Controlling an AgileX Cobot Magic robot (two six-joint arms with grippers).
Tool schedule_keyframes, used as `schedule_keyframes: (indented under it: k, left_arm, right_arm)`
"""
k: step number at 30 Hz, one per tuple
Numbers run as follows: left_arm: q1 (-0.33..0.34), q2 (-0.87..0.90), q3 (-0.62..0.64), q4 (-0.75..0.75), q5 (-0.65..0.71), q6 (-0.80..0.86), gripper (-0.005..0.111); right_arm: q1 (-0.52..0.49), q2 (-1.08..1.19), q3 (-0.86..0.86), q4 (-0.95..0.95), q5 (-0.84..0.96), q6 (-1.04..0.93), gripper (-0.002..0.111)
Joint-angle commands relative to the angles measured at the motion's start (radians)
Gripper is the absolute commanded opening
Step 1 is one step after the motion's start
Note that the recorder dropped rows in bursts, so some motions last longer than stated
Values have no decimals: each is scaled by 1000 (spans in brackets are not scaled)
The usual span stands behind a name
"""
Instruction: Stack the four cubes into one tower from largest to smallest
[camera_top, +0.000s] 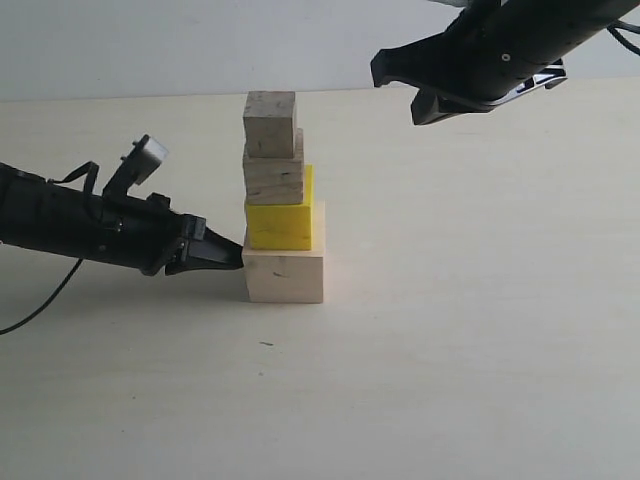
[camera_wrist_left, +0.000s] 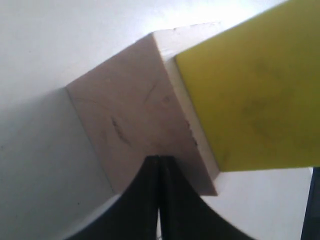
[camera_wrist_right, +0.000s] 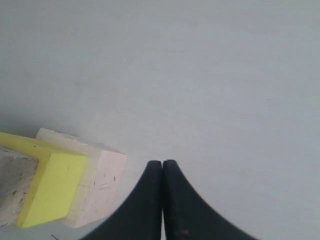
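Note:
The tower stands mid-table: the largest pale wood cube (camera_top: 286, 277) at the base, the yellow cube (camera_top: 280, 222) on it, the grained wood cube (camera_top: 274, 173) above, and the smallest pale cube (camera_top: 270, 122) as the tip. The upper cubes sit shifted left. My left gripper (camera_top: 237, 254) is shut and empty, its tips against the base cube's left upper edge (camera_wrist_left: 135, 125), just below the yellow cube (camera_wrist_left: 255, 95). My right gripper (camera_top: 378, 68) is shut and empty, hanging high to the tower's right. Its wrist view shows the base cube (camera_wrist_right: 97, 185) and the yellow cube (camera_wrist_right: 50, 187) from above.
The pale tabletop (camera_top: 470, 330) spreads around the tower, with a small dark speck (camera_top: 266, 344) in front of it. A black cable (camera_top: 40, 300) trails from the left arm at the left edge. A white wall (camera_top: 150, 45) closes the back.

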Motion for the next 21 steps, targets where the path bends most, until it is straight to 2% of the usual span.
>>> schedule_keyframes:
  k: [1,21]
  left_arm:
    - [-3,-8,3,-18,18,16,0]
    - [-3,-8,3,-18,18,16,0]
  right_arm:
    - [-5,-11,2,-6,2,3,0]
    - [-5,-11,2,-6,2,3,0]
